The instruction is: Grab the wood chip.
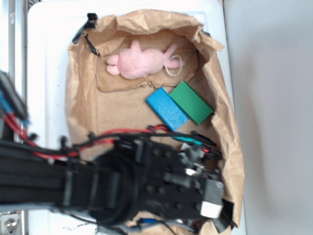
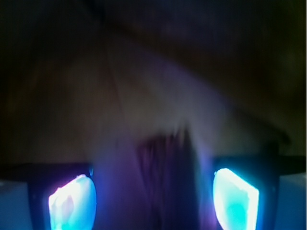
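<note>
The wrist view is dark and blurred. A dark brown, ridged wood chip (image 2: 168,182) lies lengthwise between my two glowing pads, the left pad (image 2: 72,203) and the right pad (image 2: 236,199). My gripper (image 2: 153,201) is open, with a gap between the chip and each pad. In the exterior view the black arm and gripper body (image 1: 205,196) hang low over the front right of the brown paper bag (image 1: 83,117). They hide the chip there.
A blue block (image 1: 167,108) and a green block (image 1: 191,102) lie side by side on the paper behind the gripper. A pink plush rabbit (image 1: 142,61) lies at the back. The bag's crumpled walls (image 1: 227,122) rise on all sides, over a white surface (image 1: 46,58).
</note>
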Controlling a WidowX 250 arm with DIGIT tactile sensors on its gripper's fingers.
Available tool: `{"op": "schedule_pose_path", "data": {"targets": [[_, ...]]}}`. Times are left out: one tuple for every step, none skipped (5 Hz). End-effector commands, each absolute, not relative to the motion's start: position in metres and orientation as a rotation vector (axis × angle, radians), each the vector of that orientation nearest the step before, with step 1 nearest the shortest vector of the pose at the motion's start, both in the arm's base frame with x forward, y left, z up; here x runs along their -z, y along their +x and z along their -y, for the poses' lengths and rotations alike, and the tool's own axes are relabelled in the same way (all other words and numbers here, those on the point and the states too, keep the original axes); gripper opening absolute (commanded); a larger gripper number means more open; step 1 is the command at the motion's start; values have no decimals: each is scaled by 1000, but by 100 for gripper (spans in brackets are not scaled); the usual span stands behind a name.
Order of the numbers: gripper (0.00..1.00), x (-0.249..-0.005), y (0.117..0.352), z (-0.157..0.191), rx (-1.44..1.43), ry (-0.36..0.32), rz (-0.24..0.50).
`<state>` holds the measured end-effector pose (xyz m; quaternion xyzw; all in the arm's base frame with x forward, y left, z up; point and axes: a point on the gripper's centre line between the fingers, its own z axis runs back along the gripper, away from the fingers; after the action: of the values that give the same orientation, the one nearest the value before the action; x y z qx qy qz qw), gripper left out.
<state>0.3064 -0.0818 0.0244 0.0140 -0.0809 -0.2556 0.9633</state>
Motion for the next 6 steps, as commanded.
{"op": "schedule_pose_path", "data": {"targets": [[0,-39,310,90,540,52,200],[0,-58,305,81,559,-3,182],[0,-79,299,69,575,-39,171],[0,-111,300,54,548,-67,150],[0,-146,307,32,474,-110,135],[0,-176,301,19,489,-190,145]]}}
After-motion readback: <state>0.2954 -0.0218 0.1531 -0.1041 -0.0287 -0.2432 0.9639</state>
